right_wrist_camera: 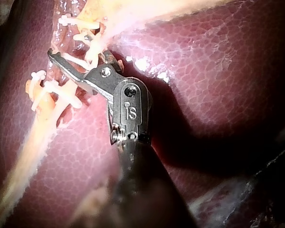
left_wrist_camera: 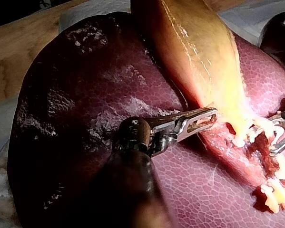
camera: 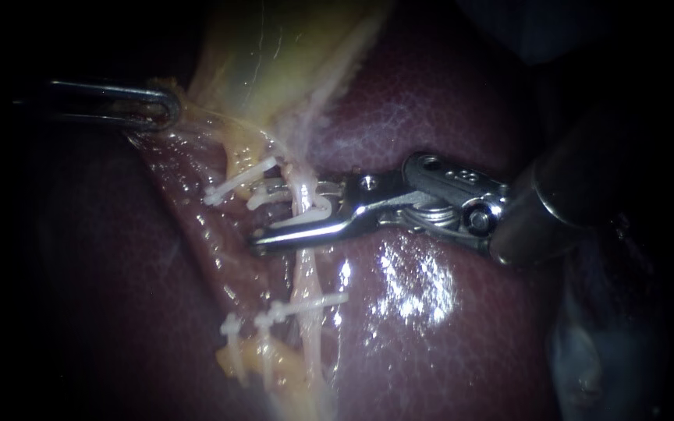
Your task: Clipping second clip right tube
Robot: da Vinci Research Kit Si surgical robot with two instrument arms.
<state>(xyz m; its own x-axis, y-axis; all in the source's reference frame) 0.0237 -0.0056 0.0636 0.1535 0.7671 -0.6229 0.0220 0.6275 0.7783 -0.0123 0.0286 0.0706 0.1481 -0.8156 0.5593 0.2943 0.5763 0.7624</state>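
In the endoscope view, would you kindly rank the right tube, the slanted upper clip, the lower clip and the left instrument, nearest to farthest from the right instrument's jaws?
1. Right tube: between the right instrument's jaws, inside the white clip they hold.
2. Slanted upper clip: just past the jaw tips, upper left.
3. Lower clip: further down that tube.
4. Left instrument: far upper left.

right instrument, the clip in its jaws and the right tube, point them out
right instrument (camera: pixel 274 217): endoscope view, midway between its jaw tips
clip (camera: pixel 311 216): endoscope view, its leg along the lower jaw
right tube (camera: pixel 306 273): endoscope view, bare stretch below the jaws
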